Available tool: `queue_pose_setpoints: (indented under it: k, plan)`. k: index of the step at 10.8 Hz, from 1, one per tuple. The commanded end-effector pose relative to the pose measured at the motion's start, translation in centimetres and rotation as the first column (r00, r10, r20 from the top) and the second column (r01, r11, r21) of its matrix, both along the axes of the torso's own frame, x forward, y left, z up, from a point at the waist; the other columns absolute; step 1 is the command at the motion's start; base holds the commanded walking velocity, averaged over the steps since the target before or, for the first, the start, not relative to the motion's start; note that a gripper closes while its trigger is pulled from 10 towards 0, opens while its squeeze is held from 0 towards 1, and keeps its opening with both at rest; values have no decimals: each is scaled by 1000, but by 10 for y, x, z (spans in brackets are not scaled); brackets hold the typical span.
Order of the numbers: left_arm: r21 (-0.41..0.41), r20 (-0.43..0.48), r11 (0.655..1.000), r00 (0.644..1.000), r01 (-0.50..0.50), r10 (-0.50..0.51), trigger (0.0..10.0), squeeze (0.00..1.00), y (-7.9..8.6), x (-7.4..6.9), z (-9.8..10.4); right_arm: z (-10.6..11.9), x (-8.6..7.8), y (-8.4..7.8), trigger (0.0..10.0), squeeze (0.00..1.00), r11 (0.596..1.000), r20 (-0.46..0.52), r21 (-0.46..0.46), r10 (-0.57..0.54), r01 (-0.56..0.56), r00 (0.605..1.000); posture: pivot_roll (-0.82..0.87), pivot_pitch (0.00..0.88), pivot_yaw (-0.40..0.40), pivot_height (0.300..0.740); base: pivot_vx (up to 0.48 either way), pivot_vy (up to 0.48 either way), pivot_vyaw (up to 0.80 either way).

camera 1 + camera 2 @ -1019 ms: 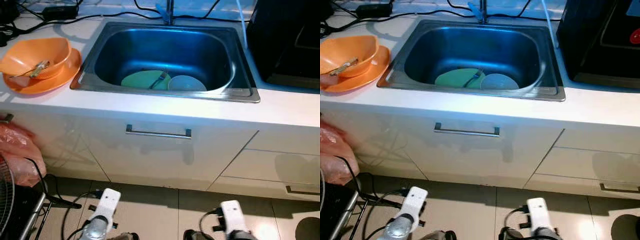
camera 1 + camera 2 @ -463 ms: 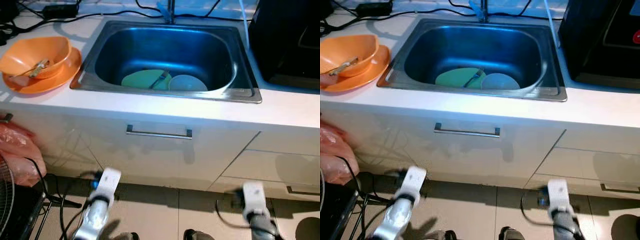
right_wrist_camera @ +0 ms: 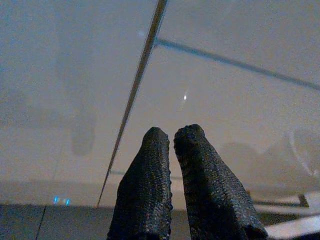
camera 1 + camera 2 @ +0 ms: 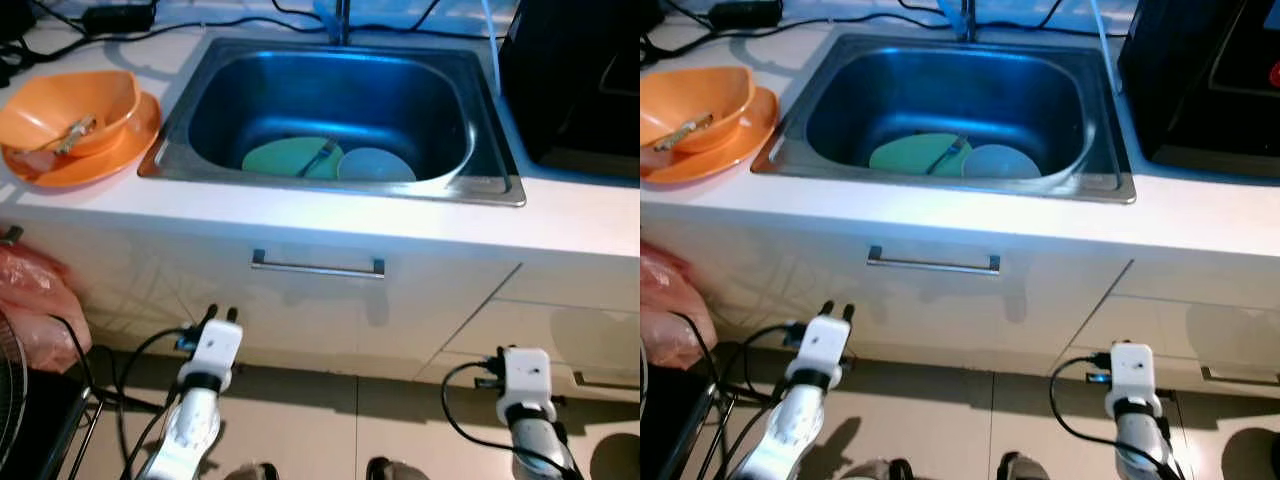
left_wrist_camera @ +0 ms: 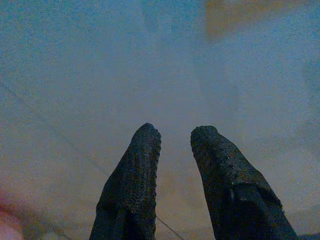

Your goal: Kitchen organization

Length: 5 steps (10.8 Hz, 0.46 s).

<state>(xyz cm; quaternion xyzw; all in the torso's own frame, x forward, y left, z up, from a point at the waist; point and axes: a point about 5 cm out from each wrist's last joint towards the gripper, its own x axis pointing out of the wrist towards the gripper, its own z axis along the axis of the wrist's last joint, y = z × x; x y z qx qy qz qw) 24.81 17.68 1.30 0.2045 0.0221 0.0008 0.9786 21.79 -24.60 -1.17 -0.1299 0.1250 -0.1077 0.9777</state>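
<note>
A: What has moved since a second ago?

B: Both arms have risen in front of the cabinet. The left claw (image 5: pixel 172 137) points at the white door with its fingers a little apart, holding nothing. The right claw (image 3: pixel 172 134) faces the drawer seam, fingers nearly pressed together, also holding nothing.

A: And the dishes?

B: A green plate (image 4: pixel 285 158) and a pale plate (image 4: pixel 375 165) lie in the sink (image 4: pixel 490 185), a utensil across them. An orange bowl (image 4: pixel 70 105) sits on an orange plate (image 4: pixel 95 165) on the desk (image 4: pixel 560 215), to the left.

A: Why are the arms so low?

B: I judge they are only being raised toward the sink; nothing is gripped yet.
</note>
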Motion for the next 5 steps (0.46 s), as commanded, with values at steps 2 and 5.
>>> queue_pose_setpoints:
  k: [2, 5]
  plan:
    - [36, 82, 999, 997, 7, -10, 10000, 0, 2, -6, 14, 10, -5, -6, 10000, 0, 1000, 61, -26, 15, -13, 998, -24, 183, 25, 740, 0, 0, 0]
    - [102, 249, 994, 967, 28, -52, 10000, 0, -3, -3, 54, 40, -3, -14, 10000, 0, 998, 202, -68, 16, -2, 979, -26, 186, 24, 740, 0, 0, 0]
